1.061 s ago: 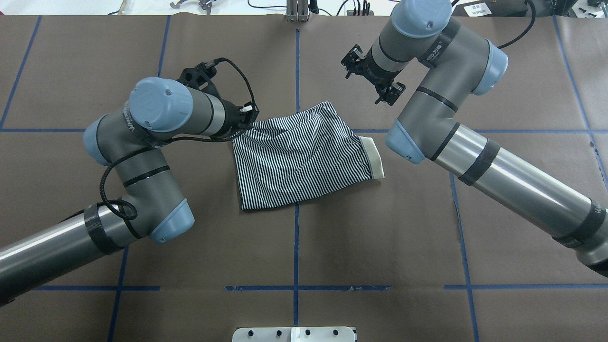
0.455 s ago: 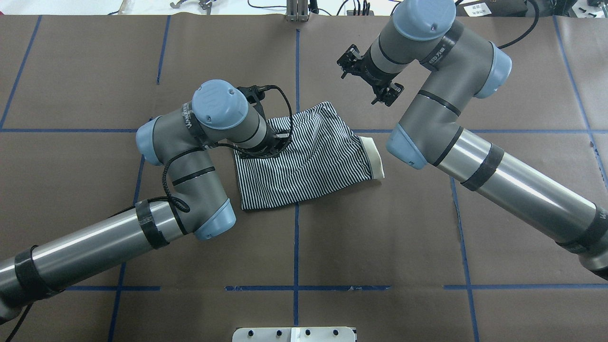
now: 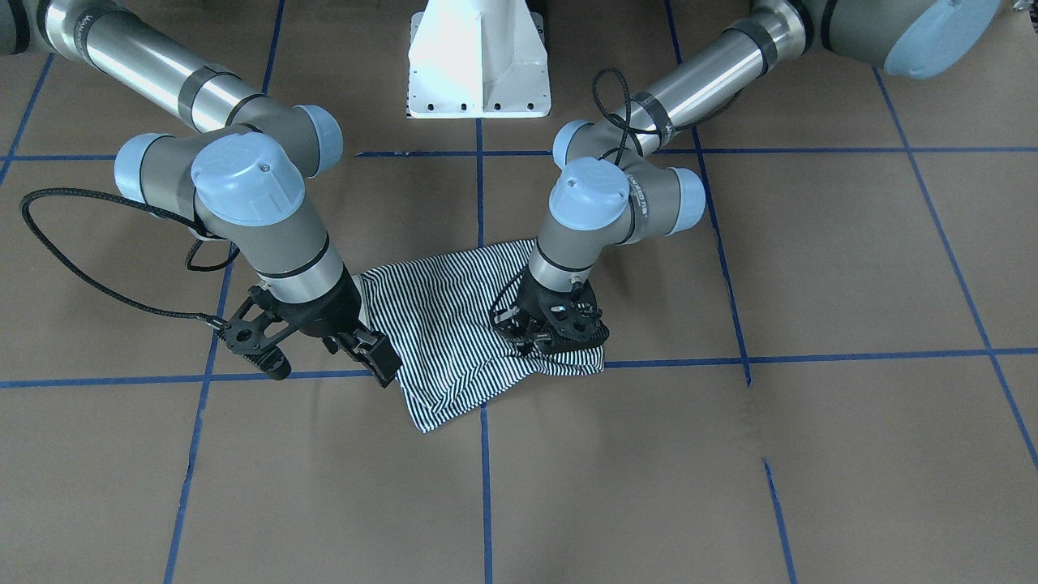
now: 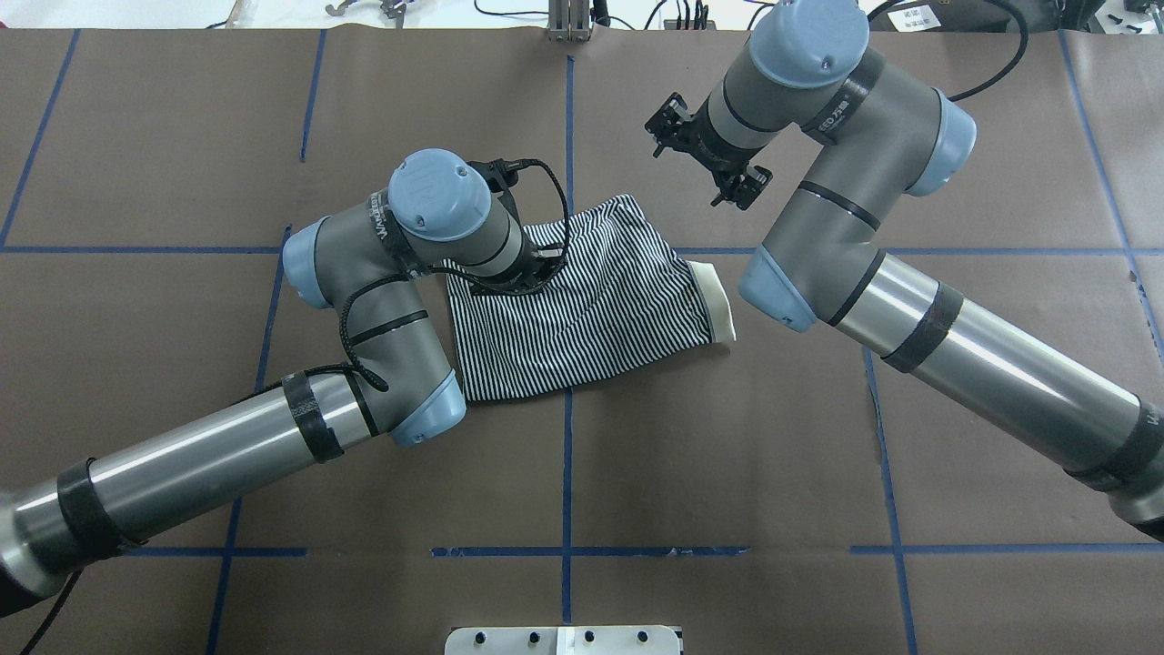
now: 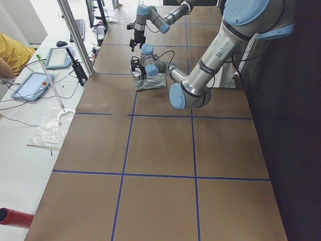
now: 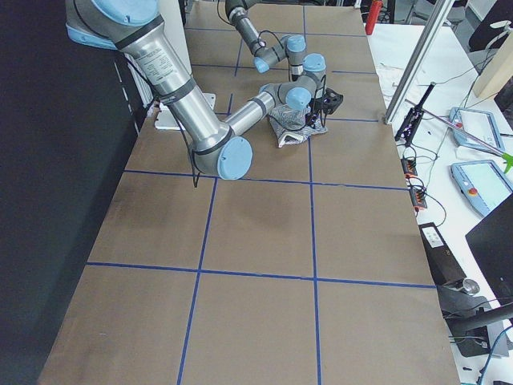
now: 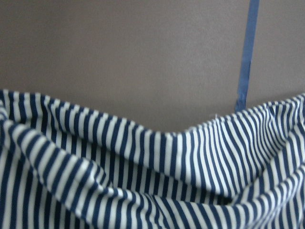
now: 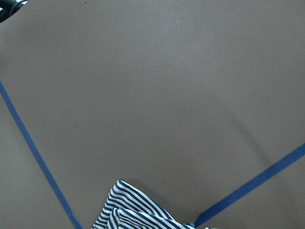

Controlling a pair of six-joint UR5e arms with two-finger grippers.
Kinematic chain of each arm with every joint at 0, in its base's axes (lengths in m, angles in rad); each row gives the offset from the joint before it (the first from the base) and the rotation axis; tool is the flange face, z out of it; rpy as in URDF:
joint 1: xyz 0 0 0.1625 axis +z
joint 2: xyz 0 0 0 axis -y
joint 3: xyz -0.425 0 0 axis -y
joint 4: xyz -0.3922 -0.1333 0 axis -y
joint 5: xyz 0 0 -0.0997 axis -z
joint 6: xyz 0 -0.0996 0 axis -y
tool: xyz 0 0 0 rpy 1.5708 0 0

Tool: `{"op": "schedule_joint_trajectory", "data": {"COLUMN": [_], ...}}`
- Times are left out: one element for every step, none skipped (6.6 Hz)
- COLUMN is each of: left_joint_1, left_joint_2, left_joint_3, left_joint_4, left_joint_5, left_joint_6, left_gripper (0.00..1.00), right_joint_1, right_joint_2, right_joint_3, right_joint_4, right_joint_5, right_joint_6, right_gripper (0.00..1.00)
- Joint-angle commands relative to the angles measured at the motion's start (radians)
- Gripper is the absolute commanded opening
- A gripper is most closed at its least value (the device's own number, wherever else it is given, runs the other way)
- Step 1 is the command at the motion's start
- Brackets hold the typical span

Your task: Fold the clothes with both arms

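- Brown paper-covered table (image 4: 727,437) with blue tape lines has wide bare room on every side, and its far edge lies well apart from the work.
- Black two-finger left gripper (image 3: 551,328) presses on the far left part of the shirt. I cannot tell if its jaws are parted or closed on cloth. A sideways drag may bunch the layers.
- Folded navy-and-white striped polo shirt (image 4: 591,309) lies at the table middle, with its cream collar (image 4: 714,305) at the right end.
- Black two-finger right gripper (image 3: 377,357) hangs just beside the collar end and holds nothing. Its jaws are wide open. Descending here, it may catch the edge.
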Motion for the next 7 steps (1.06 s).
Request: {"op": "schedule_joint_trajectory", "data": {"left_joint_1": [-0.078, -0.092, -0.127, -0.127, -0.130, -0.141, -0.143], "left_joint_2": [-0.038, -0.038, -0.034, -0.009, 0.097, 0.203, 0.253], "left_joint_3": [0.054, 0.069, 0.063, 0.020, -0.124, -0.250, -0.312], "left_joint_4": [-0.030, -0.037, -0.042, -0.032, -0.028, -0.028, -0.028], "left_joint_5": [0.009, 0.010, 0.004, -0.009, -0.082, -0.098, -0.098], "left_joint_6": [0.036, 0.040, 0.062, 0.062, 0.062, 0.063, 0.064], "left_gripper": [0.00, 0.00, 0.00, 0.00, 0.00, 0.00, 0.00], "right_joint_1": [-0.030, -0.038, -0.037, -0.067, -0.158, -0.185, -0.210], "right_joint_2": [-0.002, -0.010, -0.016, -0.033, 0.010, 0.013, 0.021], "right_joint_3": [0.004, 0.007, 0.027, 0.054, 0.037, 0.041, 0.032], "right_joint_4": [0.001, 0.001, 0.000, 0.000, -0.002, 0.001, -0.005], "right_joint_5": [-0.034, -0.052, -0.056, -0.057, -0.147, -0.213, -0.223], "right_joint_6": [0.007, 0.007, 0.002, 0.008, 0.068, 0.085, 0.120], "right_gripper": [1.00, 1.00, 1.00, 1.00, 1.00, 0.94, 0.01]}}
